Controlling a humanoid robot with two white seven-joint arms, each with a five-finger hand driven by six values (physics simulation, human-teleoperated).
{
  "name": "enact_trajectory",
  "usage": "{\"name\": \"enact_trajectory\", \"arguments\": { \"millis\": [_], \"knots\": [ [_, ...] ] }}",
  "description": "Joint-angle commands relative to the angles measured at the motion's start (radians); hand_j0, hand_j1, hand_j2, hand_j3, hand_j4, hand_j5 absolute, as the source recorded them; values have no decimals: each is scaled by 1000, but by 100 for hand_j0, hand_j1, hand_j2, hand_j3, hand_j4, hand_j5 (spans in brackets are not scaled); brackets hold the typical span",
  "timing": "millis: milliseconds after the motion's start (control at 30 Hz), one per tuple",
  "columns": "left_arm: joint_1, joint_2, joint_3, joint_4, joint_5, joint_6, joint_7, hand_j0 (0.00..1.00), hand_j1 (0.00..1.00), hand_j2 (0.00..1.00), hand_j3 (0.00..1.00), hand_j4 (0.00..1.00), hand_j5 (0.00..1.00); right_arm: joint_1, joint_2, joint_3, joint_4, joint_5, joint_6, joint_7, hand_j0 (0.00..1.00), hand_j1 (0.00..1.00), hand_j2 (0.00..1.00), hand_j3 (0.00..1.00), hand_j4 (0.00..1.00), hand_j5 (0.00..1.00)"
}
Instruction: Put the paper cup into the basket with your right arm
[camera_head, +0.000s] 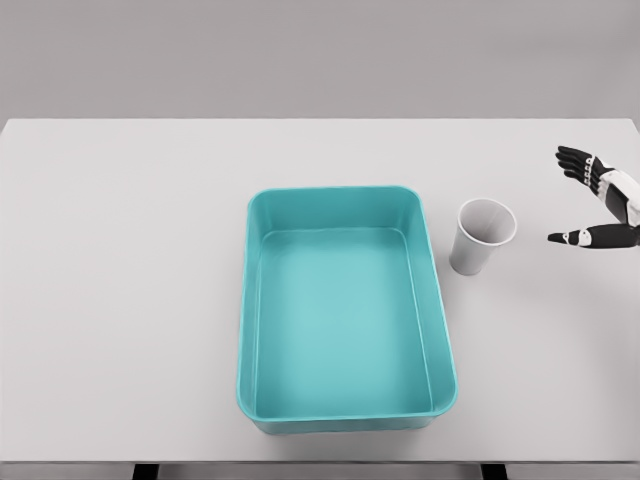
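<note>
A white paper cup (484, 236) stands upright on the white table, just right of the teal basket (436, 300). The basket is a rectangular tub with nothing in it. My right hand (572, 196) enters from the right edge, level with the cup and a short way to its right, not touching it. Its fingers (581, 163) are spread wide apart from the thumb and hold nothing. My left arm does not show.
The white table (120, 300) spreads wide to the left of the basket, but only a narrow strip lies in front of it. Its front edge runs along the bottom of the view, its back edge along the grey wall.
</note>
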Motion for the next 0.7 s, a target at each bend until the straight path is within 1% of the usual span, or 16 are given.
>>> {"name": "enact_trajectory", "arguments": {
  "millis": [0,133,233,267,333,400,500,667],
  "knots": [
    [0,0,0,0,0,0,0,100,100,100,100,100,100,5,-2,1,-1,-9,-2,0,100,100,100,100,100,100],
    [0,0,0,0,0,0,0,100,100,100,100,100,100,14,2,7,-7,-2,-4,0,100,100,100,100,100,100],
    [0,0,0,0,0,0,0,100,100,100,100,100,100,20,26,17,-12,1,-5,0,100,100,100,100,100,100],
    [0,0,0,0,0,0,0,100,100,100,100,100,100,20,44,24,-10,11,-8,0,100,100,100,100,100,100],
    [0,0,0,0,0,0,0,100,100,100,100,100,100,26,63,23,-9,36,-30,0,100,100,100,100,100,100],
    [0,0,0,0,0,0,0,100,100,100,100,100,100,38,61,20,-9,36,-31,0,100,100,100,100,100,100],
    [0,0,0,0,0,0,0,100,100,100,100,100,100,60,63,15,-9,36,-63,0,100,100,100,100,100,100],
    [0,0,0,0,0,1,0,100,100,100,100,100,100,61,63,10,-10,34,-70,0,100,100,100,100,100,100]
  ]
}}
